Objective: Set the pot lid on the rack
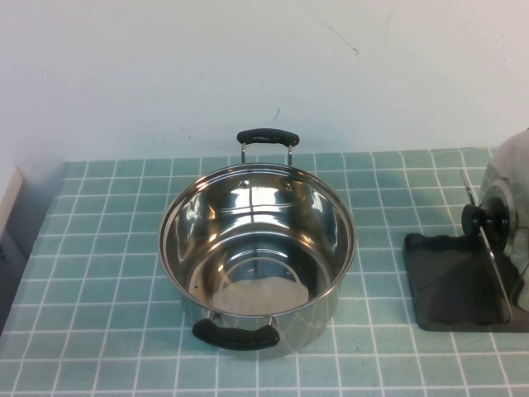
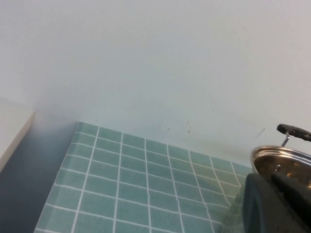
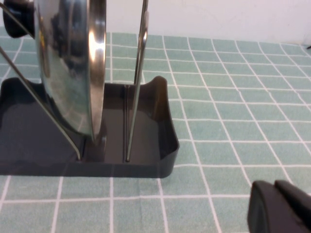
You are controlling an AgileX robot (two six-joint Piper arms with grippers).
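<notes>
Pot lid [image 3: 73, 68] stands upright between rack [image 3: 160, 145] wires at right; right gripper [image 3: 279, 206] nearby and left gripper [image 2: 277, 204] near pot [image 1: 256, 248], both shut and empty; judged: retreat without nudging it.

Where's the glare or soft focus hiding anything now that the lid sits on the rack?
High view: pot walls mirror bright patches; pot lid is cut by the right edge, over the dark rack. Right wrist view: lid face streaked with reflections; right gripper is a blurred dark shape at the corner. Left wrist view: left gripper equally soft, beside the pot.
</notes>
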